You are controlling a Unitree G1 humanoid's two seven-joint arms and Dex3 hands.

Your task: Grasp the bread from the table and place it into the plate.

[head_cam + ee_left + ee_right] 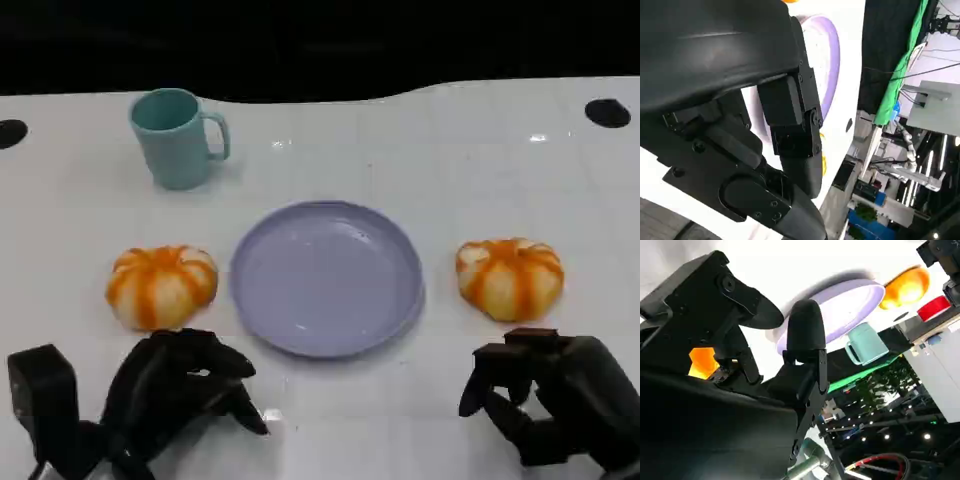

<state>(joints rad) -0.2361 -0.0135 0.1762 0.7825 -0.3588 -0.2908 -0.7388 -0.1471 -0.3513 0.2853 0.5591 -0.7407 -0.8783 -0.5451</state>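
**Bread not yet grasped; plate unfilled**

The white bench [420, 150] carried a lavender plate [327, 276] at centre, holding nothing. One orange-striped bread [161, 286] lay just beside its left rim, a second bread [509, 278] near its right rim; a teal mug [176, 137] stood farther back. Judged from this, grasping and placing both remained. The left hand [175, 385] rested before the left bread, fingers curled, holding nothing. The right hand [560, 395] sat before the right bread, fingers bent, likewise holding nothing.
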